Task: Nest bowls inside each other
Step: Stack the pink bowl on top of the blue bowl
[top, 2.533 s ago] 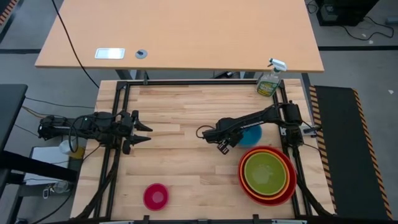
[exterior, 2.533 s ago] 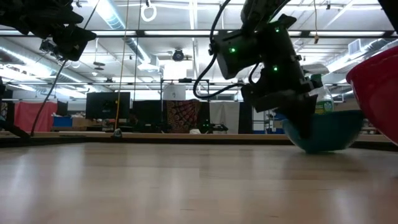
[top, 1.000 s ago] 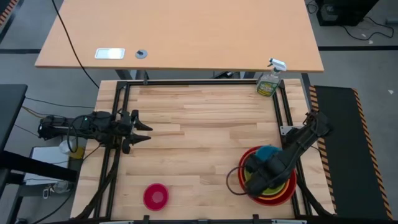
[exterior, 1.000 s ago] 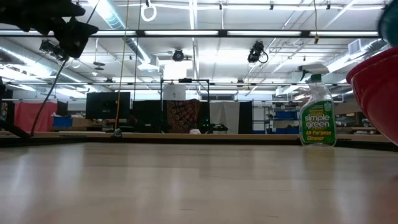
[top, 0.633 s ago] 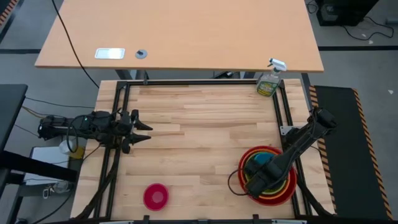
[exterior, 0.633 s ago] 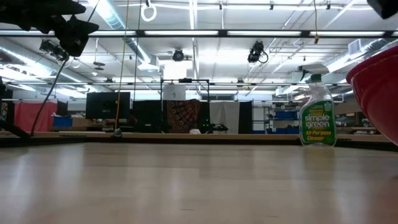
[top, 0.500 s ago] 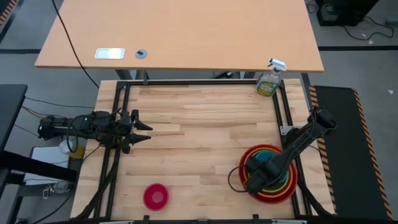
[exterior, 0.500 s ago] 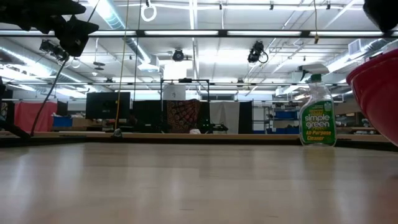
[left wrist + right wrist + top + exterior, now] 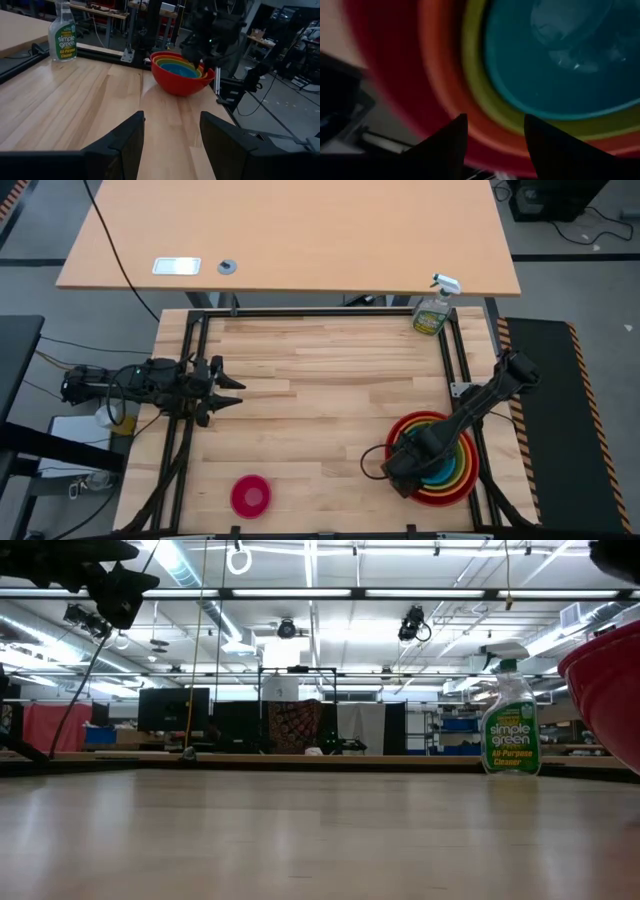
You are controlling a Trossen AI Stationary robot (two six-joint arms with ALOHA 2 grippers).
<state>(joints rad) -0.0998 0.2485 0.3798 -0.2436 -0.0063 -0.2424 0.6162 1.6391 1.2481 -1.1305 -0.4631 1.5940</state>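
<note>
Red, orange, lime green and blue bowls (image 9: 447, 467) sit nested at the table's near right, the blue bowl (image 9: 570, 55) innermost in the green one (image 9: 485, 97). My right gripper (image 9: 495, 132) hangs open just above the stack's left rim (image 9: 172, 59), nothing between its fingers. The small pink bowl (image 9: 250, 495) rests on its base alone near the front edge, left of centre. My left gripper (image 9: 228, 392) waits open at the table's left edge, pointing level across the table.
A green spray bottle (image 9: 433, 310) stands at the far right corner. The black frame rail (image 9: 470, 430) runs close by the stack's right side. Bare wood (image 9: 310, 400) lies between the two arms.
My right gripper has risen and moved over the stack with the blue bowl, tipping further down and shifting toward the stack's left rim, and has let go. The blue bowl, held above the stack's far rim a second ago, now sits inside the green bowl.
</note>
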